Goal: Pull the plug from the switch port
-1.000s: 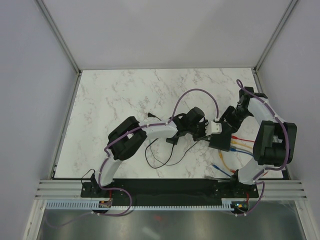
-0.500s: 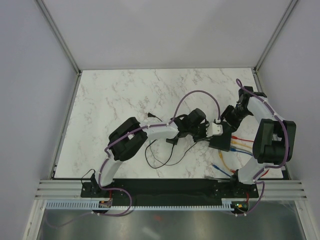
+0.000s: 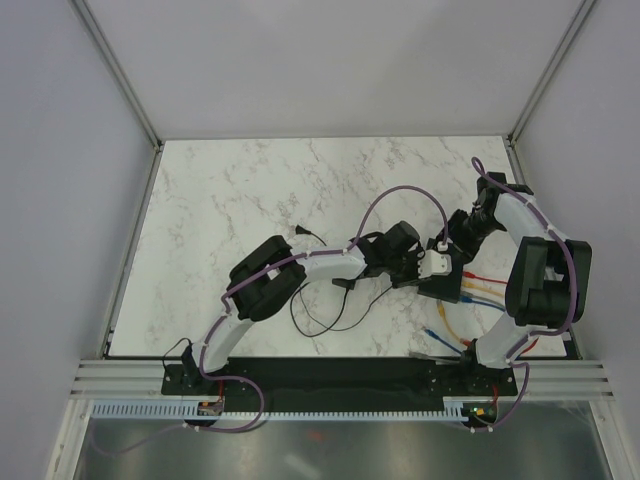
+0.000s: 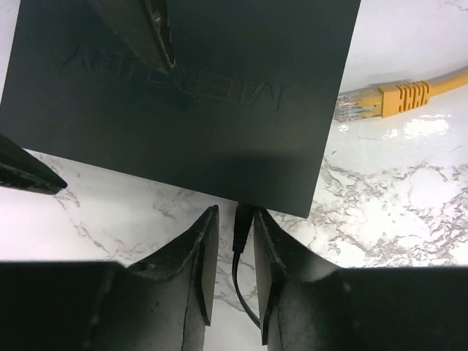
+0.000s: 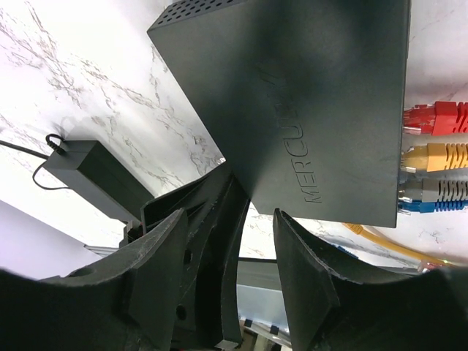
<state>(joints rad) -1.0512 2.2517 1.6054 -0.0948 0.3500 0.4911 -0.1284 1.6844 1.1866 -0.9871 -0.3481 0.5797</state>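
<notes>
The switch [image 4: 183, 110] is a flat black box lying on the marble, seen in the top view [image 3: 441, 286] between the two arms. A thin black plug [image 4: 244, 228] sits in the edge facing my left wrist. My left gripper [image 4: 234, 212] is narrowly open, with a finger on each side of that plug. The right finger lies against it and a gap shows on the left. My right gripper [image 5: 230, 213] is open at the near corner of the switch [image 5: 314, 95]. One of its fingers [image 4: 142, 29] hangs over the lid.
Red [image 5: 439, 117], yellow [image 5: 439, 156] and blue [image 5: 431, 206] network cables are plugged into the switch's far edge. A loose yellow cable end [image 4: 395, 95] lies beside it. The black power brick [image 3: 345, 283] and its thin cord sit left of the switch.
My left arm has lowered slightly, bringing its gripper down to the switch's edge around the plug. The right arm has barely moved.
</notes>
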